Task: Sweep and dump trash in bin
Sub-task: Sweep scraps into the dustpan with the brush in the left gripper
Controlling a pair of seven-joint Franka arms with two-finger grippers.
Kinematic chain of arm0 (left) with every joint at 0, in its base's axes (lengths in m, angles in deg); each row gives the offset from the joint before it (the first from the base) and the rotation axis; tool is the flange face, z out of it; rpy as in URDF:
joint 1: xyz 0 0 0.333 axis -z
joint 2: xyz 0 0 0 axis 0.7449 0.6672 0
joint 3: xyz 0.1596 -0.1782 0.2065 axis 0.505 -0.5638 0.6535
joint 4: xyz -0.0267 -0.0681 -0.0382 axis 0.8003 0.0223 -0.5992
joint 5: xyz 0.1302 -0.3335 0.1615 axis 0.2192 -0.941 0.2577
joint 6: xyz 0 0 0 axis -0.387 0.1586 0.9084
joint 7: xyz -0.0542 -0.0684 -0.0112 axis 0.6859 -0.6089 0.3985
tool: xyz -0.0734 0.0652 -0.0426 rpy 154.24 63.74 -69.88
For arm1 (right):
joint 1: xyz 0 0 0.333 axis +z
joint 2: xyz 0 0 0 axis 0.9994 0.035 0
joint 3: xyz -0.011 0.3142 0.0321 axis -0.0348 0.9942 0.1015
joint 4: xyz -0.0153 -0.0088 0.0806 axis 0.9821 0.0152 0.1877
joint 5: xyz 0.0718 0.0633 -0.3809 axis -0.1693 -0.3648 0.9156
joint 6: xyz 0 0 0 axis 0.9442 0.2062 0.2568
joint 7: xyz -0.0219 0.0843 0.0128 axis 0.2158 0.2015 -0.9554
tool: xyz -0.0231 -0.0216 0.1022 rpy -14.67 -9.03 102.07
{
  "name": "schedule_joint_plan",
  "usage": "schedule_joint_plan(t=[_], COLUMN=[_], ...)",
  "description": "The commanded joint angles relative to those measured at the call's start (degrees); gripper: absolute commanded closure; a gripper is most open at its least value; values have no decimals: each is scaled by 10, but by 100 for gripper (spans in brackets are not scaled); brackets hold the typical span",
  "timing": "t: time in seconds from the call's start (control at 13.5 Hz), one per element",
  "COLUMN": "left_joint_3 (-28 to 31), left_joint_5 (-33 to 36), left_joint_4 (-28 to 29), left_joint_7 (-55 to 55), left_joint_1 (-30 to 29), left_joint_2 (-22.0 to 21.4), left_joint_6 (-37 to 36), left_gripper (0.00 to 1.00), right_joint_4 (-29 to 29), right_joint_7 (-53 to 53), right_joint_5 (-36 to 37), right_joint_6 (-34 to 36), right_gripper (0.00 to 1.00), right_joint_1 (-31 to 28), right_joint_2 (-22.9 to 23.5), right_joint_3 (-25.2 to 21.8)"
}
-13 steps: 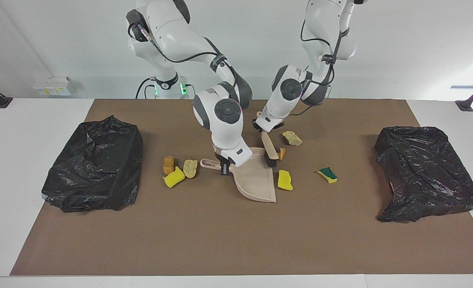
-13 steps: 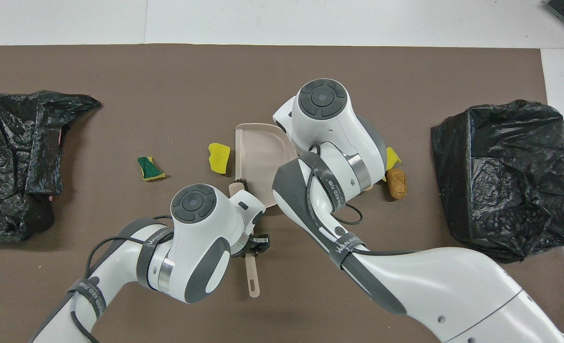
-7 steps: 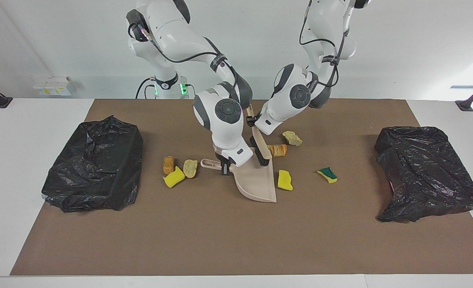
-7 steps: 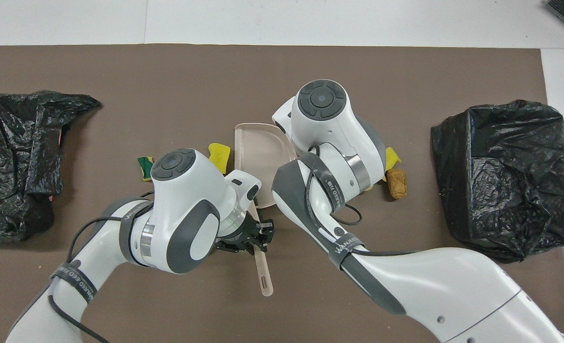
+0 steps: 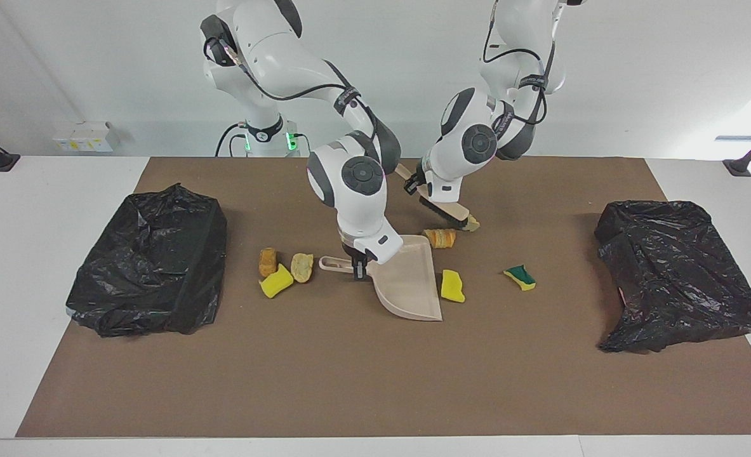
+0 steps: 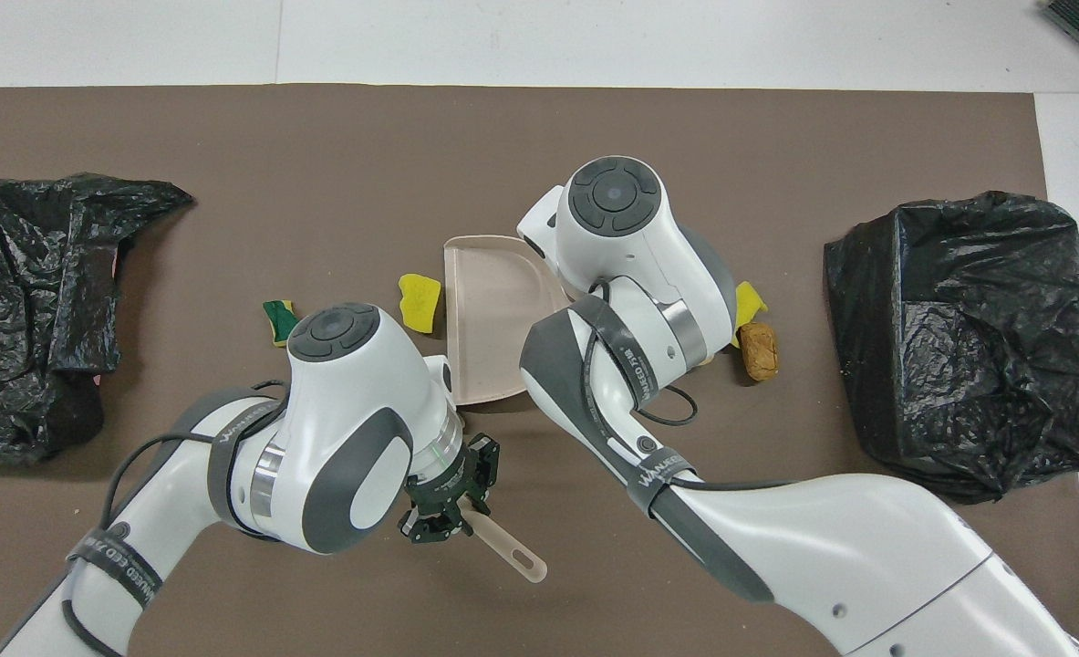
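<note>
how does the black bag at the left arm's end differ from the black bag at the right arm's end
The black plastic bag at the left arm's end of the table lies slumped and spread out, while the black plastic bag at the right arm's end stands boxy and fuller. The slumped one trails a low flap toward the table's edge; the boxy one keeps squarer sides. Both are crinkled, glossy and rest partly on the brown mat.

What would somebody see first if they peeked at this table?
Two white robot arms meet over the middle of the brown mat: the right gripper holds a beige dustpan on the mat, and the left gripper holds a black-bristled brush over a pale scrap. Bright yellow sponge pieces lie beside the dustpan, and a lumpy black bag sits at each end.
</note>
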Motion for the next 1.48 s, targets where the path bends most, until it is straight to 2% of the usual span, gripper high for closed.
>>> schedule_joint_plan(t=[0.0,0.07,0.22,0.3,0.67,0.96,1.19,1.41], left_joint_3=[5,3,3,3,3,3,3,1], left_joint_5=[19,19,19,19,19,29,66,69], left_joint_4=[82,112,178,185,175,139,68,7], left_joint_7=[134,152,136,113,-97,-286,-330,-460], left_joint_1=[28,30,47,52,45,45,51,52], left_joint_2=[-62,-78,-104,-99,-70,-42,34,73], left_joint_6=[14,28,109,135,149,146,147,145], left_gripper=[100,100,100,100,100,100,100,100], right_joint_4=[17,22,25,27,39,39,39,39], right_joint_7=[48,57,70,82,84,79,77,73], right_joint_5=[15,19,42,49,56,56,55,55], right_joint_6=[-16,-16,-16,-15,-17,-16,-16,-15], right_gripper=[100,100,100,100,100,100,100,100], right_joint_1=[-5,-5,-7,-7,-7,-5,-5,-5], right_joint_2=[-3,-5,-7,-8,-13,-13,-13,-13], right_joint_3=[3,2,3,3,3,3,3,3])
